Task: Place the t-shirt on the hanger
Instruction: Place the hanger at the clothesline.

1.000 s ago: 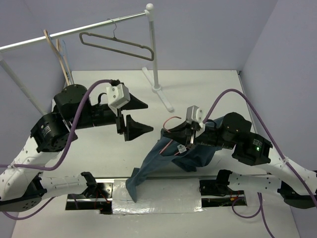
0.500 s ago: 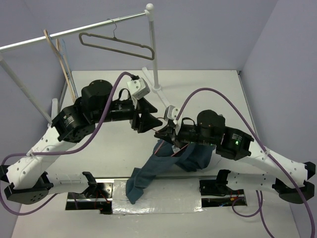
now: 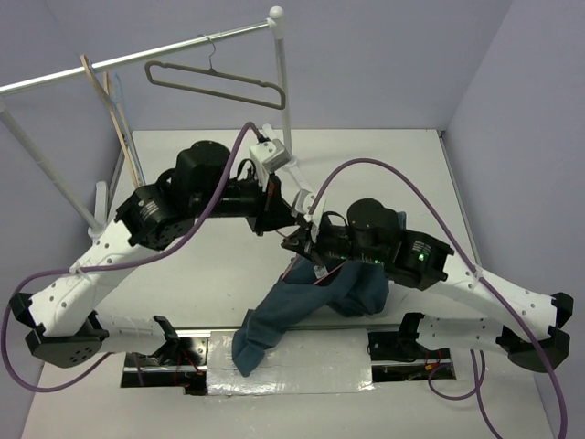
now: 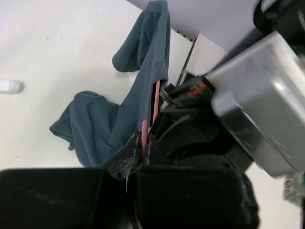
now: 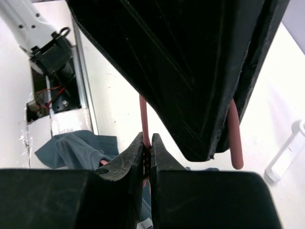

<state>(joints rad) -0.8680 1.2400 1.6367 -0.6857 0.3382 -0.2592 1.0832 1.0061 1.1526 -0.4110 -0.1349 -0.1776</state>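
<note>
Clenches both left end effector [image 4: 144, 141] and right end effector [image 5: 147, 146] on hanger [image 4: 156, 98], steadying it for feeding into t-shirt [image 3: 302, 306] drooping toward 7 o'clock.

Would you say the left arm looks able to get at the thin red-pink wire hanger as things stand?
Probably yes: the left gripper is shut on the hanger, close to the right gripper, which pinches it too. The dark slate-blue t-shirt drapes further along the wire, not over that stretch.
</note>
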